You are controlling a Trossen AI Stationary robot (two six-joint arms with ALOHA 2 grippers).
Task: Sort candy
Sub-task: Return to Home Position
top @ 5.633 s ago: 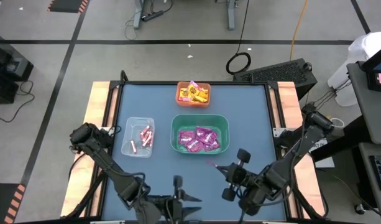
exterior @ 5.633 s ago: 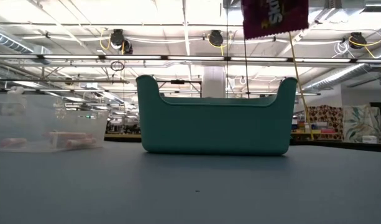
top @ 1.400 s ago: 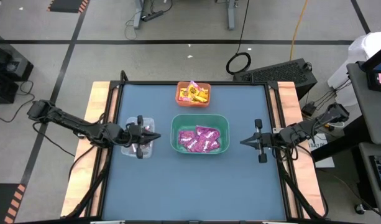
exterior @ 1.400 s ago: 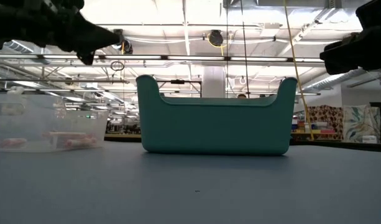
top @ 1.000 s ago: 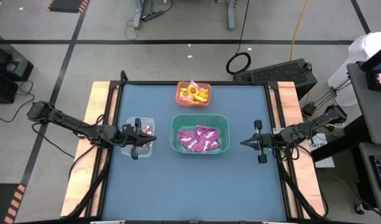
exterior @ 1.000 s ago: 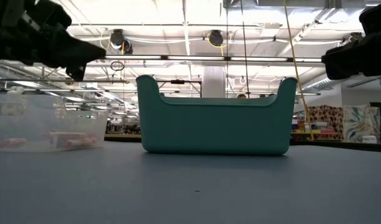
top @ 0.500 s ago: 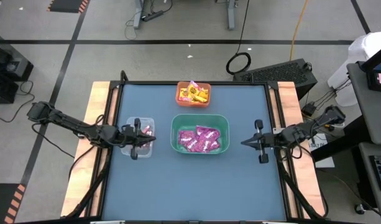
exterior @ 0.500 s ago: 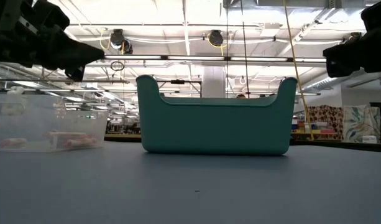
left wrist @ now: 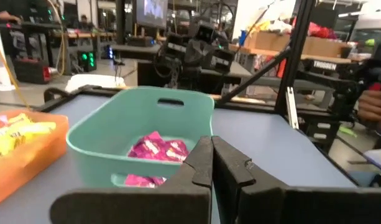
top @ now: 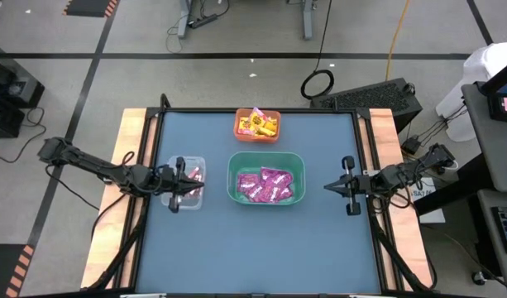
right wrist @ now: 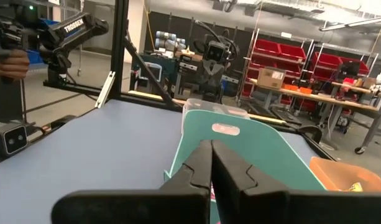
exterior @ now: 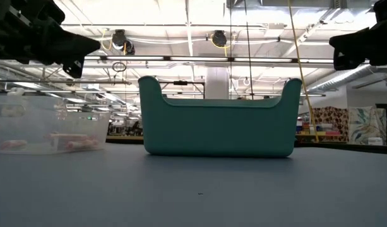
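Hovering above the clear bin (top: 187,204) on the left of the worktop (top: 261,248), the left hand (top: 197,183) has its two fingers pressed together with nothing between them, as its wrist view shows. In that bin lie the pink-white sticks (exterior: 72,144). At least three show, but the arm hides part of the bin, so the full count cannot be told.

Right of it stand two more bins. The orange bin (top: 257,137) at the far edge is heaped with yellow packets (top: 258,123), too overlapped to count. The green bin (top: 233,178) in the middle, its long axis running left to right, holds a pile of magenta packets (top: 268,184), about seven as far as the overlap allows.

Farther right, near the green bin's right wall but apart from it, the right hand (top: 327,186) is likewise closed on nothing and points left.

That makes two hands, three bins and three kinds of candy, each in its own bin, and the sorting looks finished. Both hands aim inward at the green bin between them. Going home likely means each pulling outward, with the left one minding the clear bin's rim beneath it.
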